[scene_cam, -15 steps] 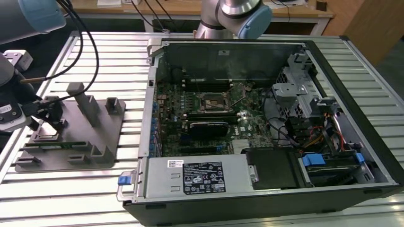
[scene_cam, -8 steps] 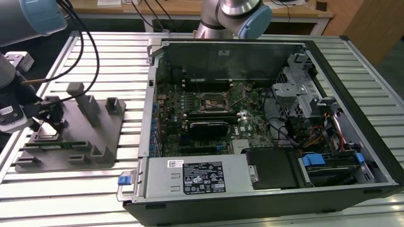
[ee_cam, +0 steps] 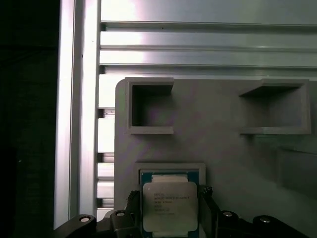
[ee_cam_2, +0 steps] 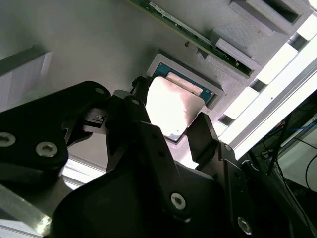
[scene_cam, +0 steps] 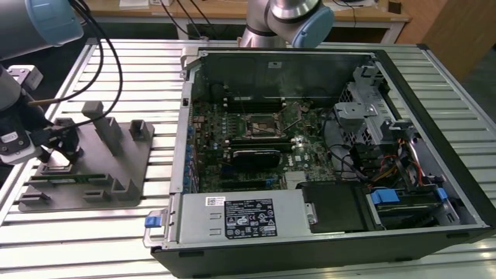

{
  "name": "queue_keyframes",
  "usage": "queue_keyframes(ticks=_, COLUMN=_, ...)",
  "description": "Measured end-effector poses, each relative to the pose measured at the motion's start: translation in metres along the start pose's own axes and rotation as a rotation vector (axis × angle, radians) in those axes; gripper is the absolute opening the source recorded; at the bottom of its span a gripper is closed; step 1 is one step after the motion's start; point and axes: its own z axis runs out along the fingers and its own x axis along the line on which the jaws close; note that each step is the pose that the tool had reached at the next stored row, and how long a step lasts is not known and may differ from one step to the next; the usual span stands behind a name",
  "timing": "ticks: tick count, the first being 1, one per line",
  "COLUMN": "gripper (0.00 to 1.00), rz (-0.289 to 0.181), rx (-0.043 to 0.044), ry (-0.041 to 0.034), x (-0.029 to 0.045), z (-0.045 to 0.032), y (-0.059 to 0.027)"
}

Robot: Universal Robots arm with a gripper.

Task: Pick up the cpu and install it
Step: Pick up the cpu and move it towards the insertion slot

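The cpu (ee_cam: 170, 204), a small square chip with a silvery top, sits at a shallow square recess of the grey fixture plate (scene_cam: 132, 168) at the exterior view's left. My gripper (scene_cam: 56, 152) hangs over that plate. In both wrist views its black fingers (ee_cam_2: 198, 130) press against two opposite edges of the cpu (ee_cam_2: 171, 106), and the gripper (ee_cam: 170, 196) is shut on it. A teal rim of the chip shows past the silvery top's far edge. The silver-framed socket (scene_cam: 263, 123) lies in the motherboard inside the open computer case (scene_cam: 434, 145).
Upright grey posts (scene_cam: 104, 131) stand on the fixture plate beside the gripper, and a green board (scene_cam: 74, 176) stands on edge in holders on it. Two open rectangular pockets (ee_cam: 151, 106) sit further along the plate. Slatted aluminium table (scene_cam: 139, 75) surrounds everything. Cables (scene_cam: 101, 52) trail from the arm.
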Motion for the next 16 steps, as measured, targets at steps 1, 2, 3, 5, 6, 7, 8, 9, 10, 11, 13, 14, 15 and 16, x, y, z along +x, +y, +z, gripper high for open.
queue_keyframes(ticks=1, gripper=0.59, rz=0.0, rx=0.0, ry=0.0001, x=0.0, z=0.0004, y=0.0)
queue_keyframes(ticks=2, gripper=0.59, rz=0.0, rx=0.0, ry=0.0, x=0.0, z=0.001, y=0.0)
queue_keyframes(ticks=3, gripper=0.59, rz=0.0, rx=0.0001, ry=0.0002, x=0.0, z=0.0012, y=-0.0001)
queue_keyframes(ticks=5, gripper=0.59, rz=0.0, rx=-0.0065, ry=0.0002, x=0.0001, z=0.0024, y=-0.0001)
queue_keyframes(ticks=6, gripper=0.59, rz=0.0, rx=-0.0081, ry=0.0002, x=0.0, z=0.0024, y=0.0)
queue_keyframes(ticks=7, gripper=0.59, rz=0.0, rx=-0.0099, ry=0.0002, x=0.0, z=0.0025, y=-0.0001)
queue_keyframes(ticks=8, gripper=0.59, rz=0.0, rx=-0.0106, ry=0.0002, x=0.0, z=0.0025, y=-0.0001)
queue_keyframes(ticks=9, gripper=0.59, rz=0.0, rx=-0.0107, ry=0.0002, x=0.0, z=0.0025, y=-0.0001)
queue_keyframes(ticks=10, gripper=0.59, rz=0.0, rx=-0.0107, ry=0.0002, x=0.0001, z=0.0025, y=-0.0001)
queue_keyframes(ticks=11, gripper=0.59, rz=0.0, rx=-0.0108, ry=0.0002, x=0.0001, z=0.0026, y=-0.0001)
queue_keyframes(ticks=13, gripper=0.59, rz=-0.006, rx=-0.0108, ry=0.0007, x=0.0001, z=0.0026, y=-0.0001)
queue_keyframes(ticks=14, gripper=0.59, rz=-0.016, rx=-0.0109, ry=0.0012, x=0.0001, z=0.0027, y=-0.0001)
queue_keyframes(ticks=15, gripper=0.59, rz=-0.025, rx=-0.0111, ry=0.0017, x=0.0001, z=0.0027, y=-0.0001)
queue_keyframes(ticks=16, gripper=0.59, rz=-0.028, rx=-0.0111, ry=0.0019, x=0.0001, z=0.0027, y=-0.0001)
